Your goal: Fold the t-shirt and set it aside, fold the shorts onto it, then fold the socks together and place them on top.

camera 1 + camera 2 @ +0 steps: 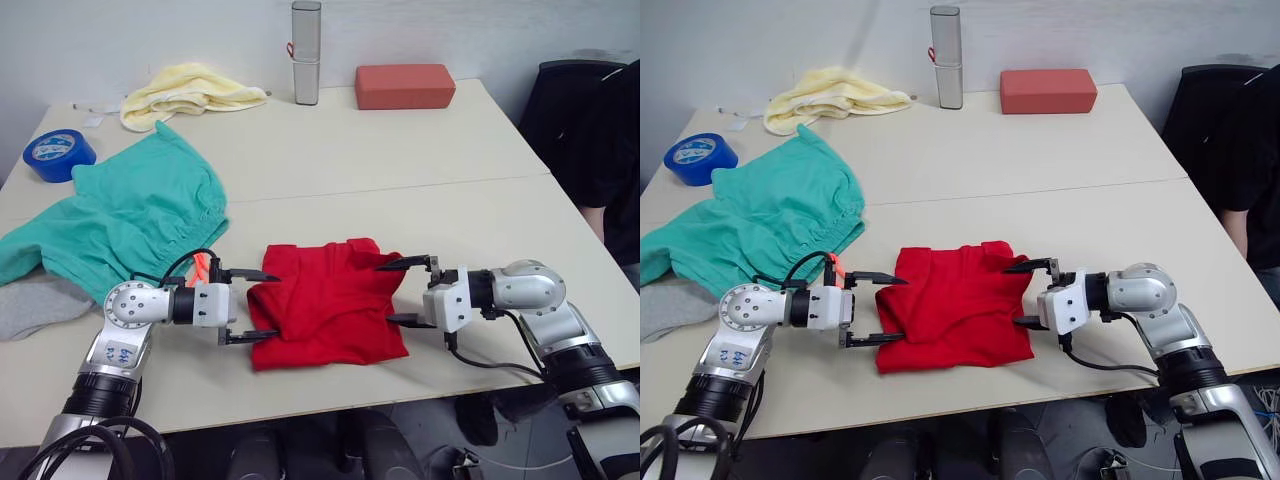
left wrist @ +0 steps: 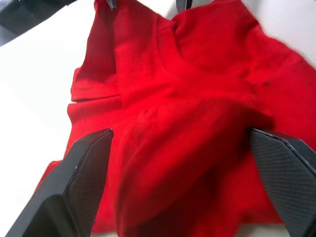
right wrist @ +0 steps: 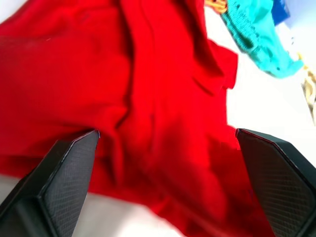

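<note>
The red t-shirt (image 1: 325, 303) lies folded into a rough rectangle near the table's front edge, between both arms. At its left side my left gripper (image 1: 252, 305) is open, both fingers above the cloth's edge. My right gripper (image 1: 400, 292) is open at the shirt's right side. Both wrist views look across the red fabric (image 2: 187, 113) between spread fingers. The teal-green shorts (image 1: 125, 215) lie spread out at the left, their orange drawstring (image 1: 201, 266) beside my left wrist. A grey sock (image 1: 32, 302) sticks out from under the shorts at the far left edge.
A pale yellow cloth (image 1: 190, 90) lies bunched at the back left. A blue tape roll (image 1: 58, 153) sits at the left edge. A tall grey case (image 1: 306, 52) and a red block (image 1: 404, 86) stand at the back. A dark chair (image 1: 590, 120) is at the right.
</note>
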